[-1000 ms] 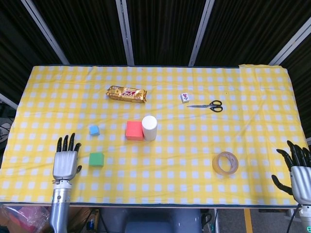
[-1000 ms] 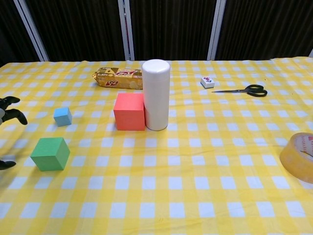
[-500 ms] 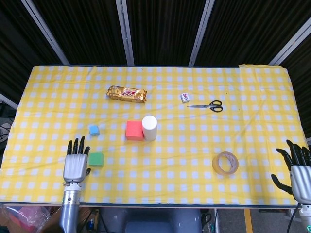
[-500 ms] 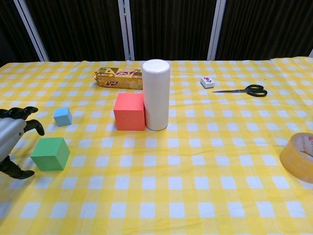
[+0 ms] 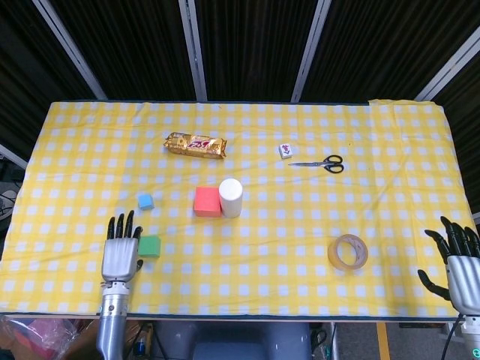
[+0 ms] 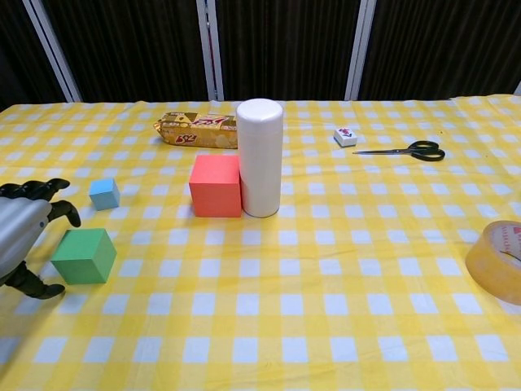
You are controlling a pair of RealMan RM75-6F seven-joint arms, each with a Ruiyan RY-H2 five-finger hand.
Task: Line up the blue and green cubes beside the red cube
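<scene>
Covering table: yellow-check cloth [image 5: 247, 247], dark curtains [image 5: 247, 45] behind; both robot hands empty, fingers apart.

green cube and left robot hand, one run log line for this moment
left robot hand: open, beside green cube | green cube: on table, not held | right robot hand: open, table edge

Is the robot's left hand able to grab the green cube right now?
Probably yes. The left hand sits open right beside the green cube, with nothing between them.
</scene>
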